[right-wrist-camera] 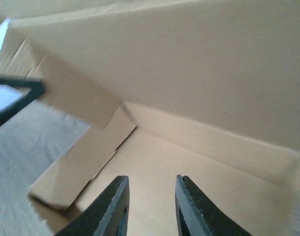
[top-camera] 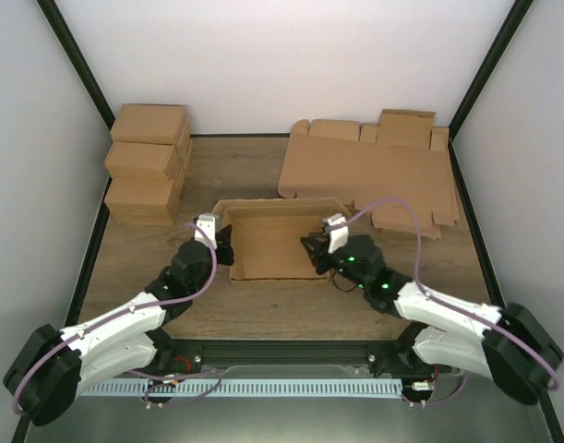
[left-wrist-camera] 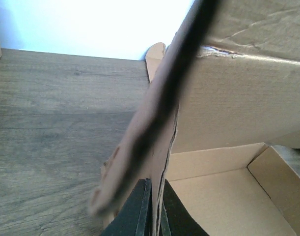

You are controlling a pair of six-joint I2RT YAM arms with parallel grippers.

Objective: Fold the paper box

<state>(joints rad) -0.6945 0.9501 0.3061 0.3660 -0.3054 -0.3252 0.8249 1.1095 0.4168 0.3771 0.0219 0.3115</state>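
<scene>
The paper box [top-camera: 272, 242] is a brown cardboard piece partly folded into an open tray in the middle of the table. My left gripper [top-camera: 222, 247] is at its left wall and is shut on that wall's upright flap [left-wrist-camera: 162, 147], which stands between the two black fingers [left-wrist-camera: 135, 214]. My right gripper [top-camera: 316, 251] is inside the box at its right end, open, with nothing between its fingers [right-wrist-camera: 115, 206] above the box floor [right-wrist-camera: 154, 167]. The back wall [right-wrist-camera: 189, 73] leans over it.
Three folded brown boxes [top-camera: 148, 161] are stacked at the back left. A sheaf of flat cardboard blanks [top-camera: 369, 171] lies at the back right. Black frame posts stand at both back corners, with white walls around.
</scene>
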